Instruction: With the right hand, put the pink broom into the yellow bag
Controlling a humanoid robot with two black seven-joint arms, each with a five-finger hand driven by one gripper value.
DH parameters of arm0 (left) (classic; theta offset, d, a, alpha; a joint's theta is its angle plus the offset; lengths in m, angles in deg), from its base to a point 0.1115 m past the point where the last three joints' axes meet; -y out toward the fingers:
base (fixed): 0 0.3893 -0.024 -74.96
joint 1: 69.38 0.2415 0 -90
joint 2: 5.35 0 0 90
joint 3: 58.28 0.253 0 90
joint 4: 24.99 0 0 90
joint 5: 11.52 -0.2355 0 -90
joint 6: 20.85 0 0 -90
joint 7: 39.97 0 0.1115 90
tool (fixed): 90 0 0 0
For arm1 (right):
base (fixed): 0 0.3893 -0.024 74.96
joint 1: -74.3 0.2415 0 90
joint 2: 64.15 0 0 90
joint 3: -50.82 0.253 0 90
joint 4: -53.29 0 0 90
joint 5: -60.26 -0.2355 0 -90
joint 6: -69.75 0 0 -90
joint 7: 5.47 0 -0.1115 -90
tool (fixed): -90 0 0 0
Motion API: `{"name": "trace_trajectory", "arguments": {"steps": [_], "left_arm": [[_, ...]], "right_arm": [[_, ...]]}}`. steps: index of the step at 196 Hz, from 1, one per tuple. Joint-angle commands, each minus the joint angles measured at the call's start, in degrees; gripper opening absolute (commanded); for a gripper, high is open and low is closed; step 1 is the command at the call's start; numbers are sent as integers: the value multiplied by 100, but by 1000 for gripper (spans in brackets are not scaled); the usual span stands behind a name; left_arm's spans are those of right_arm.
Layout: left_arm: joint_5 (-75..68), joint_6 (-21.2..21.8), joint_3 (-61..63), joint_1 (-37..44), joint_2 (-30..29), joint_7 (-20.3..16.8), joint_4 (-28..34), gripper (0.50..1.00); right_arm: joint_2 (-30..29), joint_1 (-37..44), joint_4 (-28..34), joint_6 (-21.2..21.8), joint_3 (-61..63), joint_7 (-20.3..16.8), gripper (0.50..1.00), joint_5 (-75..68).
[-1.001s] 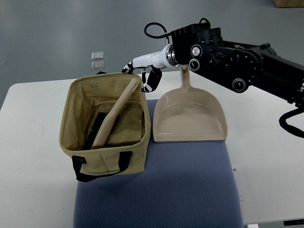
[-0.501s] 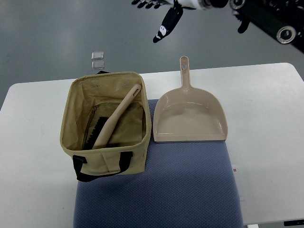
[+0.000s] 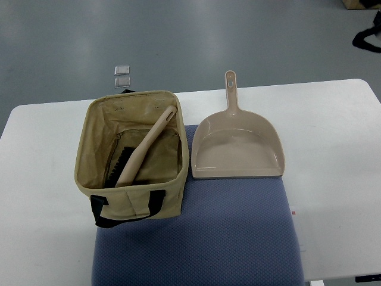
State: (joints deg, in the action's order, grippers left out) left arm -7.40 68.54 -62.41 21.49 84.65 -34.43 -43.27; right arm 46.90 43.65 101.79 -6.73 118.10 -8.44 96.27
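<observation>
The pale pink broom [image 3: 143,150] stands tilted inside the open yellow bag [image 3: 89,161]. Its dark bristles rest on the bag's floor and its handle leans against the bag's far right rim. The bag sits on the left of a blue cushion [image 3: 202,238], with its black handle hanging at the front. Neither hand shows. Only a black piece of the right arm [image 3: 367,39] is visible at the top right corner, far from the bag.
A pale pink dustpan [image 3: 238,146] lies right of the bag, its handle pointing away from me. Both rest on a white table [image 3: 41,238]. Two small square plates [image 3: 122,75] sit on the grey floor beyond the table.
The right arm has risen away from the bag's rim and withdrawn out of the picture toward the top right. The broom stays in the bag, unmoved.
</observation>
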Motion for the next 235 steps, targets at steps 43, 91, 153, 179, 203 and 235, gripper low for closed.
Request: {"name": "trace_trajectory", "arguments": {"steps": [43, 91, 153, 179, 203, 235], "left_arm": [[1, 0, 0, 1, 0, 0, 0, 1000], [1, 9, 0, 1, 0, 0, 0, 1000], [9, 17, 9, 1, 0, 0, 0, 1000], [9, 26, 9, 1, 0, 0, 9, 1000], [9, 35, 9, 1, 0, 0, 9, 1000], [9, 44, 9, 1, 0, 0, 0, 1000]], "right_arm": [[-356, -1434, -7, -666, 145, 1457, 928, -2106], [-1024, -1891, -192, -675, 154, 1598, 930, -2265], [-1130, -1962, -376, -693, 154, 1607, 930, -2273], [-1209, -2023, -385, -649, 163, 1615, 930, -2273], [-1226, -2058, -385, -631, 207, 1782, 930, -2273], [-1385, -2164, -385, -605, 339, 1993, 930, -2273]]}}
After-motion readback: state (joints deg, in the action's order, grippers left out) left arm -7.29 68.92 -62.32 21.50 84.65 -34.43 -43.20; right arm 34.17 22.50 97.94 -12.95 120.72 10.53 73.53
